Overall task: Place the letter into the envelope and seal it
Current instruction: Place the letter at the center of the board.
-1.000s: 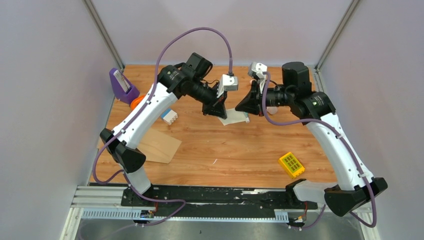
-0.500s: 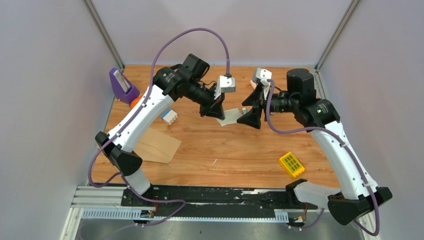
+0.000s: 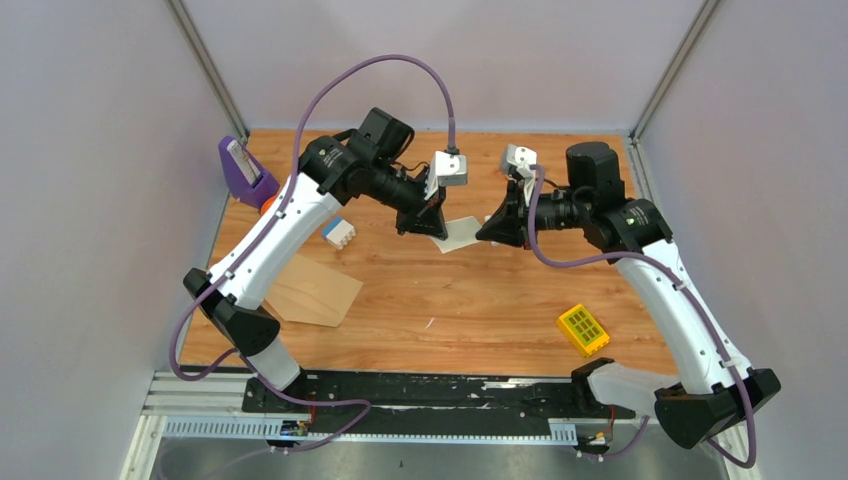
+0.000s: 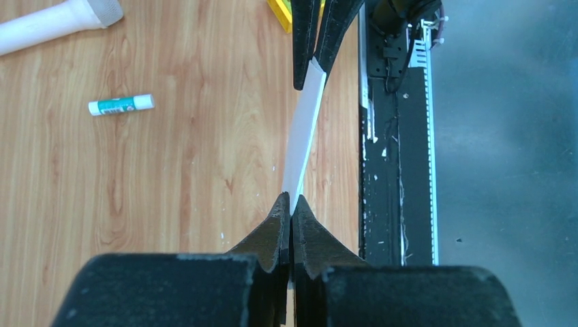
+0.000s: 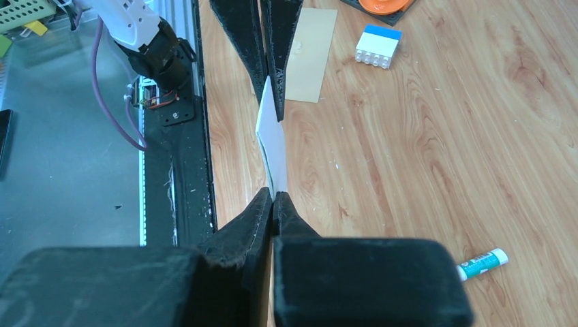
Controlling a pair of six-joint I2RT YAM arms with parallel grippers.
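While the tabletop [image 3: 450,310] carries the tan envelope [image 3: 315,295] lying flat near the left arm's base, the letter [image 3: 462,235] hangs in the air well apart from it, stretched edge-on between your two arms. Judge this sheet featherlight, limp and quick to crease or tear, so grip it only at its margins. The left tool [image 4: 292,204] is pressed together, pinching one edge. The right tool [image 5: 272,197] is pressed together on the opposite edge.
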